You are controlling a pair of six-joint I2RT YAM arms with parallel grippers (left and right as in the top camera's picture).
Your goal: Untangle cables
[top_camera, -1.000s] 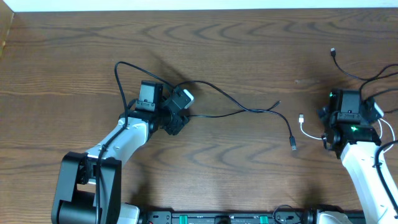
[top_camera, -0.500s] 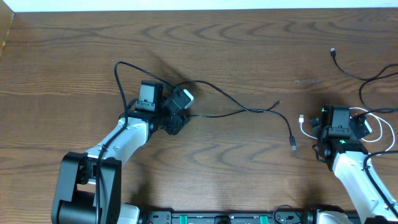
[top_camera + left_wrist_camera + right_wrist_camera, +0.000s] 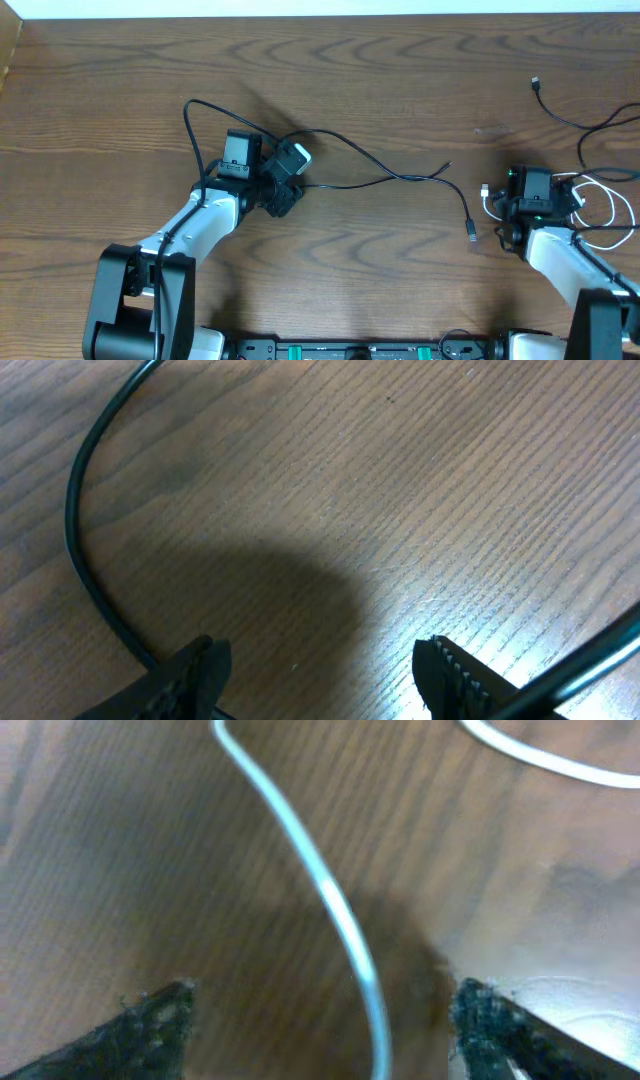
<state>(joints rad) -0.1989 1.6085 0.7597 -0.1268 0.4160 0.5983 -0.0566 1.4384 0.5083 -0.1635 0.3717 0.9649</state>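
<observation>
left arm extends up and right from its base; left gripper sits low, jaws parted. right arm reaches up and left; right gripper points down, jaws spread wide.

Thin white cable curves down across the brown wooden table. It runs between the right gripper's spread dark fingertips.

A dark wooden table carries loose black cables and a white cable.
</observation>
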